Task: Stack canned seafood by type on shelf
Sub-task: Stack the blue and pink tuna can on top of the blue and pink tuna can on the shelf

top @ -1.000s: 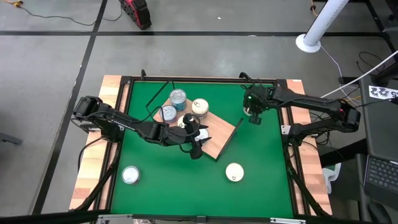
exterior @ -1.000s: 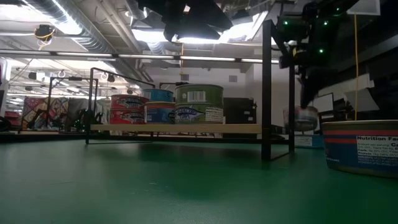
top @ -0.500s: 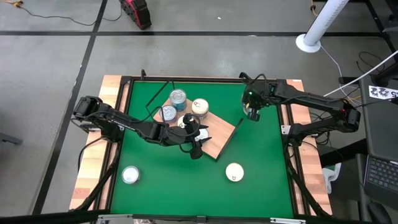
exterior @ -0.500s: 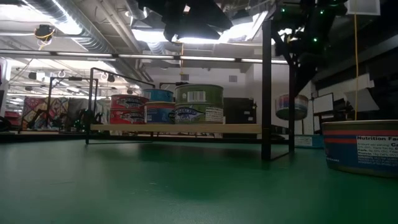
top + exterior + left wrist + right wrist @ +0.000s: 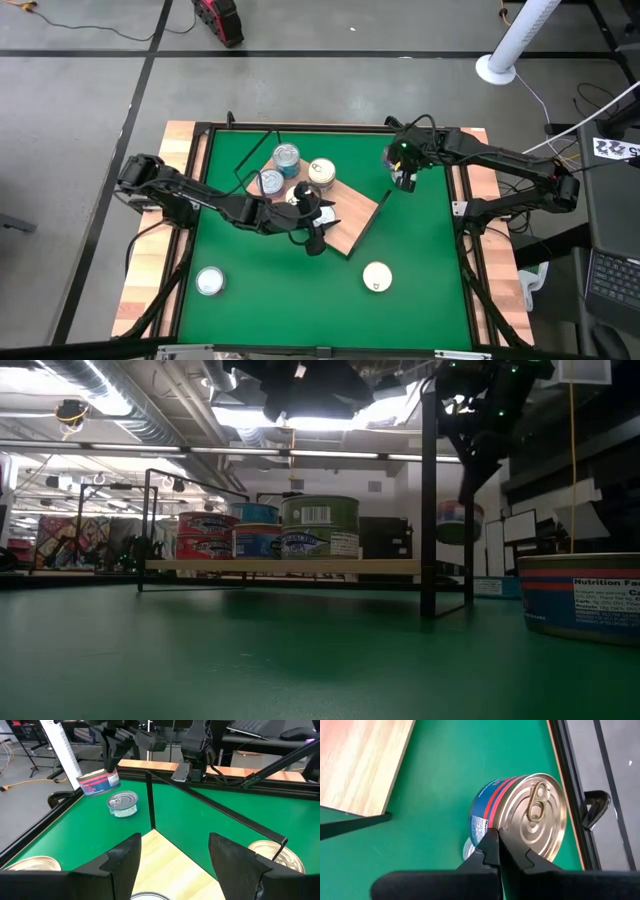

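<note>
The shelf [image 5: 352, 216], a light wood-grain board, is held raised above the green mat by its dark frame with several tins [image 5: 287, 155] standing on its far left part. My right gripper [image 5: 403, 176] hangs off the board's right corner, shut on a blue-and-red-labelled tin [image 5: 530, 815] with a silver pull-tab lid. My left gripper [image 5: 175, 860] is open over the board. A tin's lid [image 5: 147, 896] shows low between its fingers; I cannot tell if they touch it. Two more tins [image 5: 209, 282] [image 5: 377, 277] stand on the mat near the front. My right gripper pinches the tin's top rim [image 5: 496, 822], where the lid meets the side wall, between its two shut fingers. The fingers come from above, slanting down. The tin hangs tilted below them [image 5: 99, 781], lifted clear of the mat.
Another tin [image 5: 123, 803] stands on the mat below the held one. Dark frame rods [image 5: 255, 150] rise around the shelf. Pale wooden rails [image 5: 182, 140] border the mat. In the low view a large tin [image 5: 580, 595] sits close at the right.
My right gripper has risen, still shut on the blue-and-red tin. It has carried the tin up off the mat and a little toward the shelf's side. The tin now hangs higher and clear.
</note>
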`<state>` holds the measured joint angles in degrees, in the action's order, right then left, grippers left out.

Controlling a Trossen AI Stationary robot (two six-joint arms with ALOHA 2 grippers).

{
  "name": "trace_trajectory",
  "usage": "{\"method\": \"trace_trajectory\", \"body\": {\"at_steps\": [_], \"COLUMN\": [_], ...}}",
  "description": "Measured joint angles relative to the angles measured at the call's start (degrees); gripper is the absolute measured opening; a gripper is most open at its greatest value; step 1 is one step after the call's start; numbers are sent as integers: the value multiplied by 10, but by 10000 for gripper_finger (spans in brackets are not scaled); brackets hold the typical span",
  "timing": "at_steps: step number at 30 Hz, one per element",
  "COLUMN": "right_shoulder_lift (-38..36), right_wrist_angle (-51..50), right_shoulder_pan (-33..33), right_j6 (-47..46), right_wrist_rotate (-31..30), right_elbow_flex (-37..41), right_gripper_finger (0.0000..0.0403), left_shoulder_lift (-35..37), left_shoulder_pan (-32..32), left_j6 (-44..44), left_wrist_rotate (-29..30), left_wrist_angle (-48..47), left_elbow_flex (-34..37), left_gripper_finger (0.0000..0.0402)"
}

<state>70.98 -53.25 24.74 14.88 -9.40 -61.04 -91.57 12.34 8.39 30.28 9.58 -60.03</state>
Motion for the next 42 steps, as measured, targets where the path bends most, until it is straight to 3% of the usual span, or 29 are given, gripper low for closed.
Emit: {"method": "trace_trajectory", "body": {"at_steps": [33, 42], "right_shoulder_lift": [1, 2], "right_wrist_angle": [83, 114], "right_shoulder_pan": [0, 0], "right_j6": [47, 51], "right_wrist_rotate": [16, 46], "right_elbow_flex": [0, 0], "right_gripper_finger": [0, 0], "left_shoulder_lift": [34, 87], "left_shoulder_pan": [-1, -1], "left_j6": [-29, -30], "left_wrist_rotate": [11, 29], "left_wrist_angle": [-2, -67], "left_elbow_flex": [-1, -2], "left_gripper_finger": [227, 227]}}
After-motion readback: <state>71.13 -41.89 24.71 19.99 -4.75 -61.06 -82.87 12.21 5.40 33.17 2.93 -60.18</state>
